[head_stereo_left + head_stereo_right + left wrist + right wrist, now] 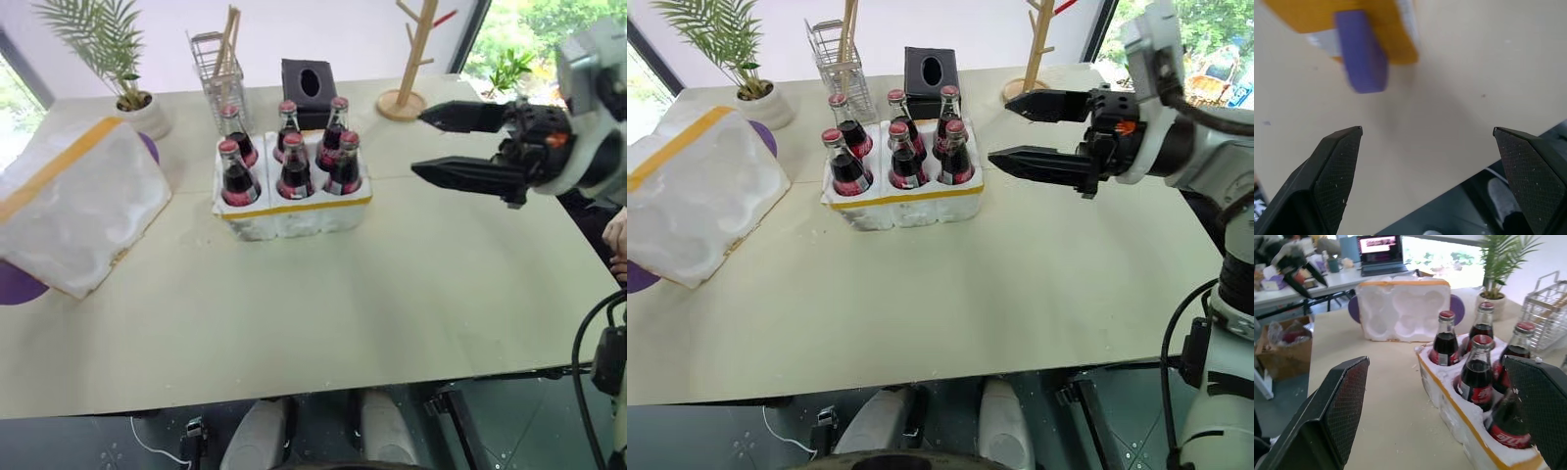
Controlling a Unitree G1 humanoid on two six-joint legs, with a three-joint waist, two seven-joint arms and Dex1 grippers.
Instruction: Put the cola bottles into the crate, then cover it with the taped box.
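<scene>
From the head camera, six cola bottles [294, 166] stand upright in the wells of the crate [294, 212], which sits toward the back of the desk [323, 313]. The taped box [73, 206] lies tipped on its side at the desk's left edge, well apart from the crate. The right claw [431, 142] hovers level to the right of the crate, fingers spread and empty.

The left wrist view shows the left claw [1427, 132] with its fingers wide apart over bare desk, near a blurred yellow-and-purple shape [1359, 44].

The right wrist view looks between its own spread fingers [1342, 401] at the filled crate, with the taped box's hollow, moulded inside facing the camera beyond it.
</scene>
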